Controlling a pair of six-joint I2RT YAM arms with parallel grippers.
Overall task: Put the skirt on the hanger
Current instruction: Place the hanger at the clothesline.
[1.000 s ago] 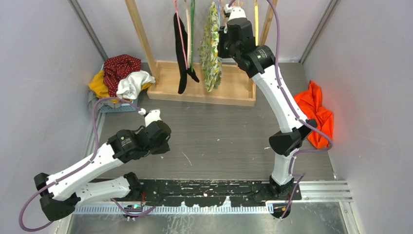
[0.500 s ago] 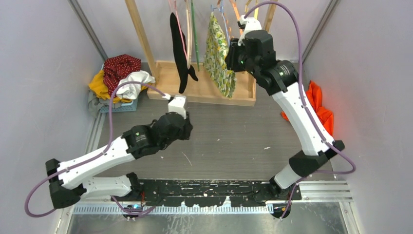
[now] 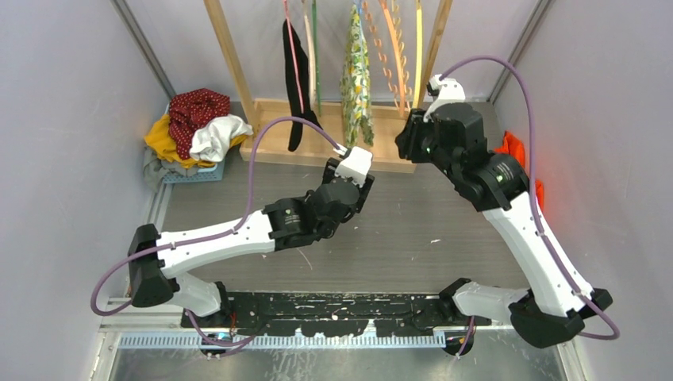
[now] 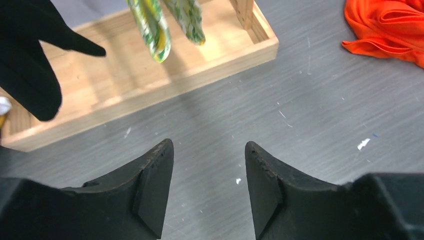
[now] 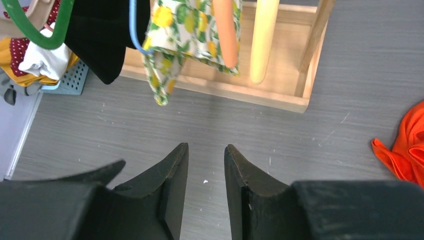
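Note:
The skirt (image 3: 357, 75) is lemon-print cloth, hanging from a blue hanger (image 5: 134, 30) on the wooden rack (image 3: 325, 147). Neither gripper touches it. The right wrist view shows the skirt (image 5: 186, 30) just ahead and above my right gripper (image 5: 206, 146), which is open and empty over the grey floor. My left gripper (image 4: 207, 145) is open too, with nothing between its fingers. It hovers in front of the rack base (image 4: 150, 95), with the skirt's lower tips (image 4: 155, 25) ahead of it.
A black garment (image 3: 295, 79) hangs left of the skirt. Orange (image 3: 393, 55) and yellow hangers (image 3: 418, 48) hang on its right. An orange cloth (image 3: 516, 151) lies by the right wall. A basket of clothes (image 3: 194, 127) sits at the back left.
My right gripper has opened and drawn back down from the rack top, leaving the skirt hanging. My left arm has swung right toward the rack and opened its jaws.

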